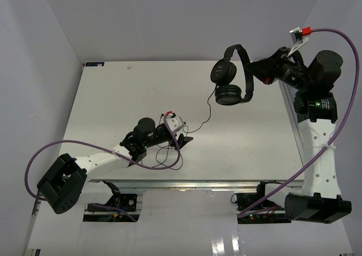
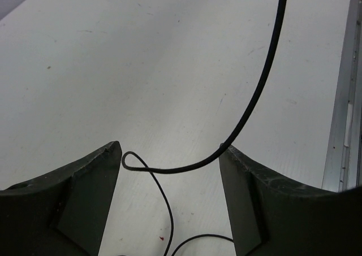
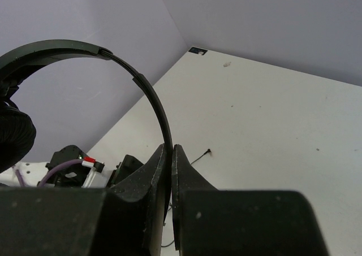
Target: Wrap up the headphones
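The black headphones [image 1: 231, 82] hang in the air over the table's far right, earcups down. My right gripper [image 1: 255, 74] is shut on the headband [image 3: 141, 81]; its jaws pinch the band in the right wrist view [image 3: 171, 150], and one earcup [image 3: 11, 134] shows at the left edge. The thin black cord [image 1: 207, 110] drops from the earcups to the table and runs to my left gripper [image 1: 184, 137], with loose loops [image 1: 169, 159] beside it. In the left wrist view my left gripper [image 2: 169, 151] is open, and the cord [image 2: 261, 86] crosses between its fingers, touching the right fingertip [image 2: 226, 153]. The plug [image 3: 208, 152] lies on the table.
A white table [image 1: 113, 98] with grey walls behind and at the sides. A metal rail [image 2: 345, 126] runs along the table's edge. Thick purple cables [image 1: 339, 115] loop from both arms; the left one [image 1: 39, 154] sweeps past the left arm.
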`<action>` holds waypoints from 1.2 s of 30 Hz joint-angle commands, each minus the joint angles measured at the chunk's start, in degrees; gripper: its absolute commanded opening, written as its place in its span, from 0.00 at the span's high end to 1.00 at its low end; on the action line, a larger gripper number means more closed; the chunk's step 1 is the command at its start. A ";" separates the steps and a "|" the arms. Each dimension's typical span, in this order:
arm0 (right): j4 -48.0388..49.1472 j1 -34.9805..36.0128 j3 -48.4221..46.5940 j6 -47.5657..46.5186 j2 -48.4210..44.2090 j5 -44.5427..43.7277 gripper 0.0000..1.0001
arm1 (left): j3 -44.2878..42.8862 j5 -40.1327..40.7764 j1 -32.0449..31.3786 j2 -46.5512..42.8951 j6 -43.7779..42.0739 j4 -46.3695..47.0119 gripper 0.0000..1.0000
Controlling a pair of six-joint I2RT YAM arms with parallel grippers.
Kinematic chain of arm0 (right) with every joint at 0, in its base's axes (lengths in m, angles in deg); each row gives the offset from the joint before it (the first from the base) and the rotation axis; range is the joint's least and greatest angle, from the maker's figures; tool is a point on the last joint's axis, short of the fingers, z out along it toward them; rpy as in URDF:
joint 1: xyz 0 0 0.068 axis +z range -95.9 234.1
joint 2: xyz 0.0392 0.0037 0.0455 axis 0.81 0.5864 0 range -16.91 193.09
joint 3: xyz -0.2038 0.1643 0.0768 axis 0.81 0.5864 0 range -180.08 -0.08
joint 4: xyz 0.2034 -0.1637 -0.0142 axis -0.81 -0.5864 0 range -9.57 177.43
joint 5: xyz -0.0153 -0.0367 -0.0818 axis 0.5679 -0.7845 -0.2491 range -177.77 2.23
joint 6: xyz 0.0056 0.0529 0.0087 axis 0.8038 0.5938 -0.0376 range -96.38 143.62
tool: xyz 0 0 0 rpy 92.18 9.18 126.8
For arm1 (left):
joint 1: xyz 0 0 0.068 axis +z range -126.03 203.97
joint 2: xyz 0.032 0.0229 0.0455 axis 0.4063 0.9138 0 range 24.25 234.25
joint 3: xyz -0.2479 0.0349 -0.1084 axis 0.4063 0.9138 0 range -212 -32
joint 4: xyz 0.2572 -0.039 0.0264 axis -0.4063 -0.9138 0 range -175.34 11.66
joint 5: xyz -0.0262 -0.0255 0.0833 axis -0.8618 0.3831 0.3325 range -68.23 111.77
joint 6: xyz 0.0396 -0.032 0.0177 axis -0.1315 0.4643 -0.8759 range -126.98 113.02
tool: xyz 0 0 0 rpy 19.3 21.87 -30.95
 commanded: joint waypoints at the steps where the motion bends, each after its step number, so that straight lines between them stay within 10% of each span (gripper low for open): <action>1: 5.88 -0.87 -3.66 7.59 -0.60 2.84 0.92 | -1.45 -0.29 -0.26 1.33 3.38 7.27 0.20; 12: 9.08 -3.43 -4.16 16.03 -0.44 2.36 0.92 | -4.27 -1.51 -0.18 6.40 12.16 10.14 0.98; 22: 9.53 -2.78 1.14 23.14 1.27 -10.96 0.92 | -18.66 6.86 -0.27 13.25 30.67 -9.32 1.00; 36: 5.02 3.22 4.13 21.21 1.65 -39.25 0.92 | -32.92 14.25 -4.75 25.20 35.57 -29.43 1.00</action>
